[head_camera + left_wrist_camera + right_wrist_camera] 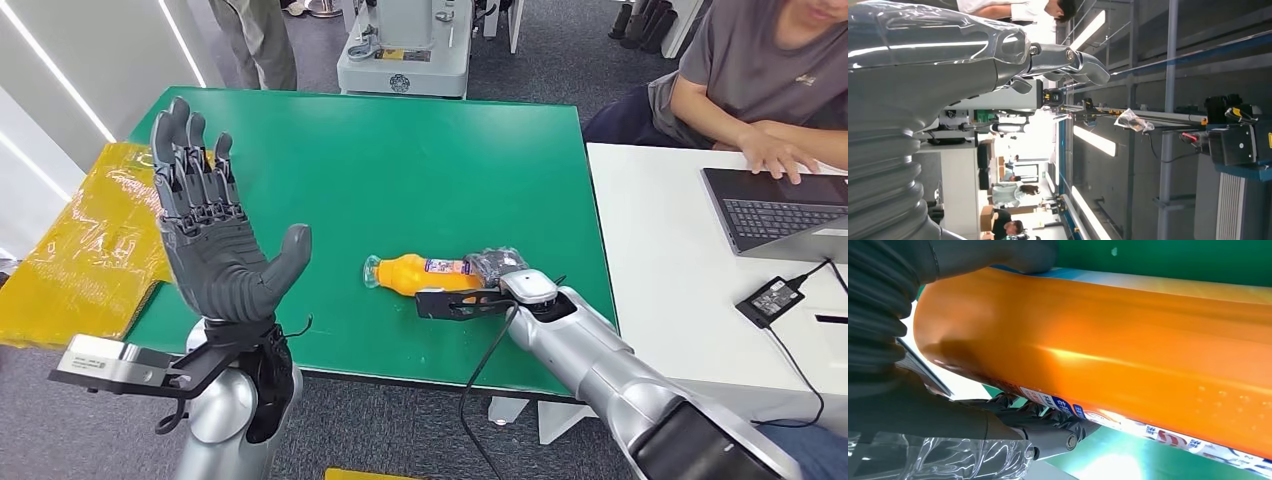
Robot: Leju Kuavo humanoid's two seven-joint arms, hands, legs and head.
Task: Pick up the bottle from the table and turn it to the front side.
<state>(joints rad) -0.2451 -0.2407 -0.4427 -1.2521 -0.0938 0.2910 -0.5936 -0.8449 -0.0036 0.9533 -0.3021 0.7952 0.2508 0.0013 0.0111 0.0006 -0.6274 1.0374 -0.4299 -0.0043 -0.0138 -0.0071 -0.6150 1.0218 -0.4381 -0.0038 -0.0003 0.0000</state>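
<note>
Table: green top (400, 150) with lots of bare room behind and to the left of the bottle. The near edge sits just under my right wrist, so not much margin on that side.
Right edge: the green top butts up against a white table (660, 260), where a person (760, 80) sits with a hand on a laptop (775, 205). A black power brick (772, 297) with its cable lies on the white top too.
Left edge: a crinkly yellow sheet (90, 250) lies on the left side of the table, next to my raised arm.
Left hand (215, 235): up in the air over the near left corner, palm facing inward, fingers straight and spread, thumb sticking out, holding nothing. From the left wrist camera I just see my fingers (1068, 60) against the room.
Right hand (500, 268): down at table level, wrapped around the base end of the bottle. The right wrist camera shows my dark fingers (1048, 415) curled under one side and my thumb (993, 257) over the other, so it's a proper grip.
Bottle (425, 273): orange, lying on its side on the green top, toward the near right part, cap end pointing left. A label band with blue and red print runs along it (1108, 355). Can't tell if it's lifted at all or resting on the table.
</note>
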